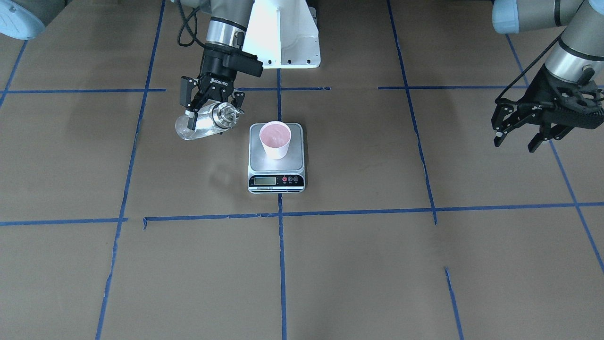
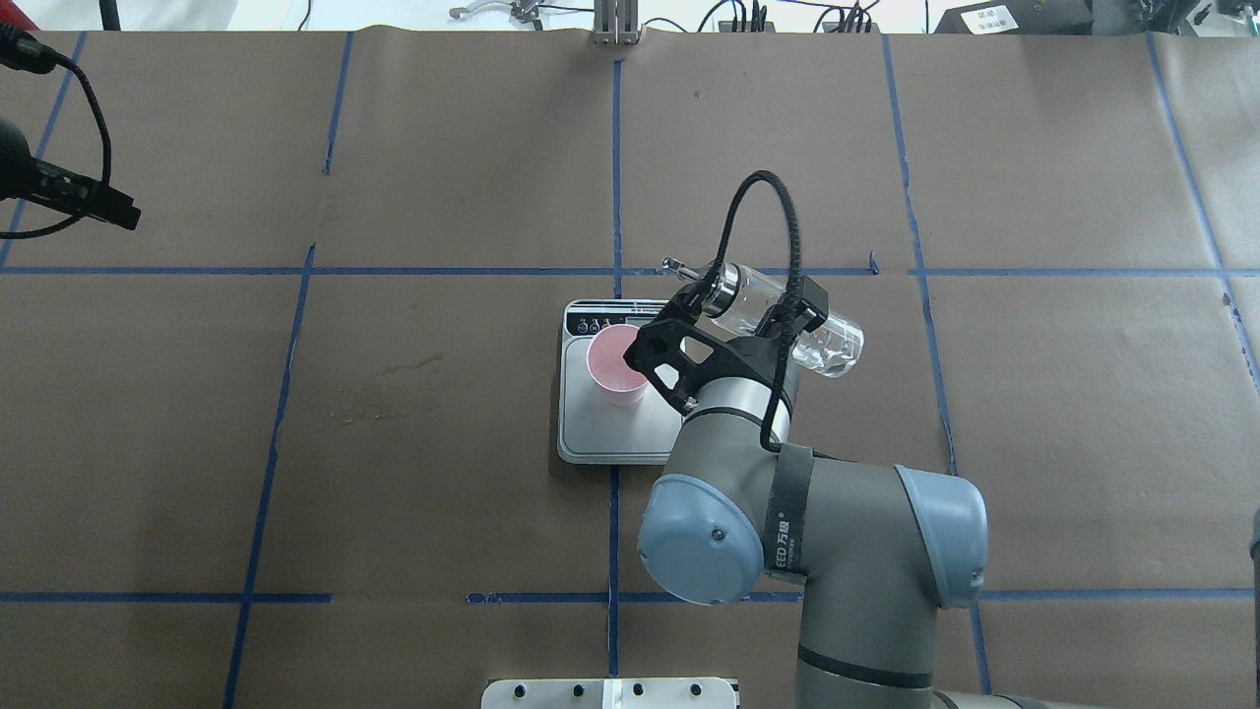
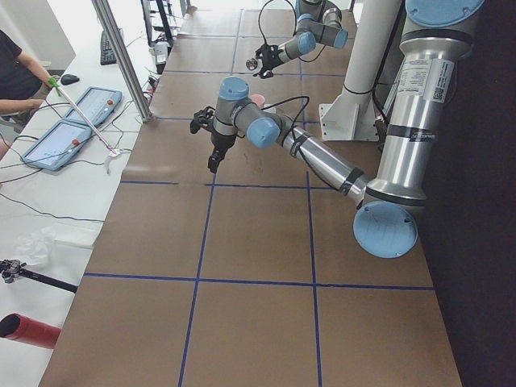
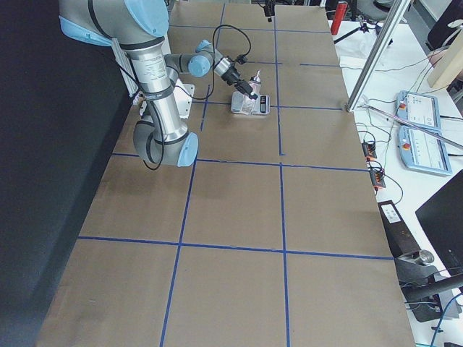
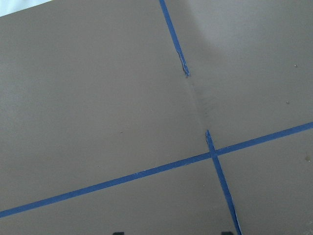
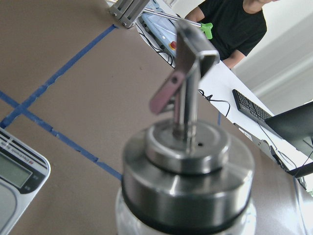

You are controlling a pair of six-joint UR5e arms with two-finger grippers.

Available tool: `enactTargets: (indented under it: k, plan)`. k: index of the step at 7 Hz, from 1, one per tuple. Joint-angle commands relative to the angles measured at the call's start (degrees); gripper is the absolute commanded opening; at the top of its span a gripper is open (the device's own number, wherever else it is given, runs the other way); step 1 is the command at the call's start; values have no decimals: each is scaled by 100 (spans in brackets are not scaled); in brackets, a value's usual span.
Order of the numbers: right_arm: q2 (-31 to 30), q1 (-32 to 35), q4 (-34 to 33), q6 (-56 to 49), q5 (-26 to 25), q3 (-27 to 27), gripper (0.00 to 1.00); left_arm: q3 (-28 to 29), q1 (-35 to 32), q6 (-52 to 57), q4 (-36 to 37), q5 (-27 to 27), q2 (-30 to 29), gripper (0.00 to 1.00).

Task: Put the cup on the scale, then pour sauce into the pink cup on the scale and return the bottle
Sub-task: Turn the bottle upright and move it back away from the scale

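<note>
The small cup (image 1: pixel 275 139), white outside and pink inside, stands upright on the steel platform of the scale (image 1: pixel 277 163) at mid-table. My right gripper (image 1: pixel 212 113) is shut on the clear glass bottle (image 1: pixel 200 126), held tilted above the table beside the scale. Its metal spout (image 1: pixel 232 113) points toward the cup but stays apart from it. From overhead, the bottle (image 2: pixel 792 320) lies slanted under the gripper, with the cup (image 2: pixel 612 359) partly hidden. The right wrist view shows the bottle's silver collar (image 6: pixel 188 166) close up. My left gripper (image 1: pixel 515 141) hangs open and empty, far off to the side.
The white robot base mount (image 1: pixel 283 38) stands just behind the scale. Blue tape lines (image 1: pixel 281 245) grid the brown table. A person (image 6: pixel 230 24) in a black shirt sits at a side bench with tablets (image 3: pixel 72 125) and cables beyond the table's far edge.
</note>
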Motion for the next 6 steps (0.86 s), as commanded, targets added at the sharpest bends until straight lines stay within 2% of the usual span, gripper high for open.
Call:
enactTargets:
  k: [1,2,4,6]
  plan:
    - [-386,14,129,1817,9,390,0,-1,0,0,0,0,0,73]
    - [-710,23,799,3062,-8,463,0,8,0,0,0,0,0,73]
    - [-1395,32,1402,3206,-551,464,0,43,0,0,17,-17,9,73]
    - [-2273,32,2365,3425,-999,342,0,192,9,0,17,-18,0,73]
